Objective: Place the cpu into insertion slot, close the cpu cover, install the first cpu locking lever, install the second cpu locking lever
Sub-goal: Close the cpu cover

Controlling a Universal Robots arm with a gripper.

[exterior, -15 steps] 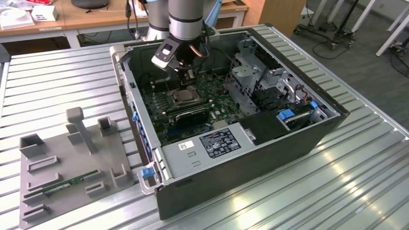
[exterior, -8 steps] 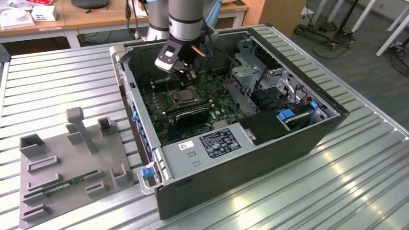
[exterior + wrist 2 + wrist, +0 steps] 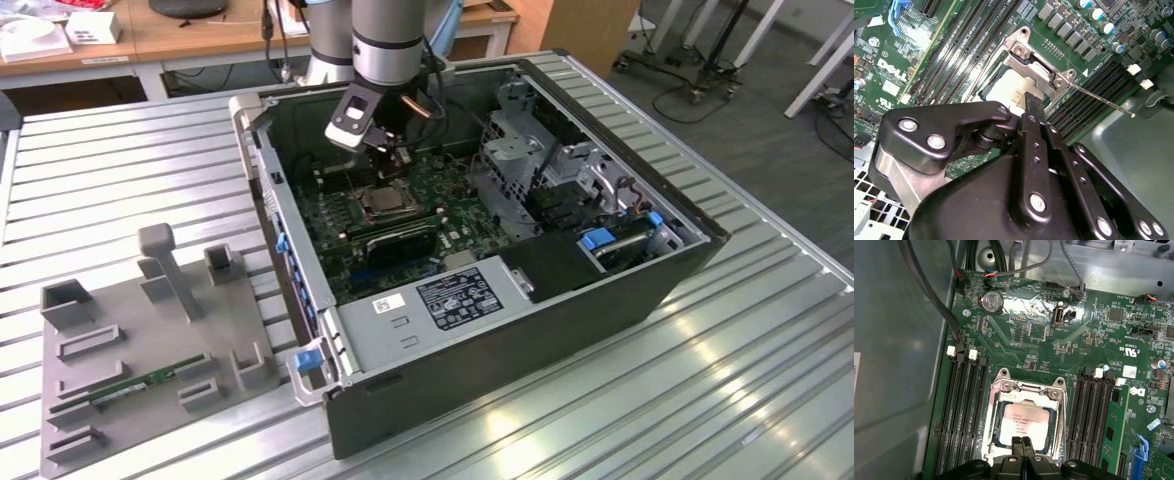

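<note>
Jaws together over cpu [image 3: 1023,420] edge

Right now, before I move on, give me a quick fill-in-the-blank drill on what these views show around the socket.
1. Through the window of the cpu cover shows the silvery face of the ____.
2. In the first wrist view the gripper is ____ (open/shut), right at the cover's edge.
3. The circuit board around the cover is coloured ____.
4. The grey fixture plate lies on the exterior view's ____ of the computer case.
Missing words: cpu; shut; green; left.
</note>
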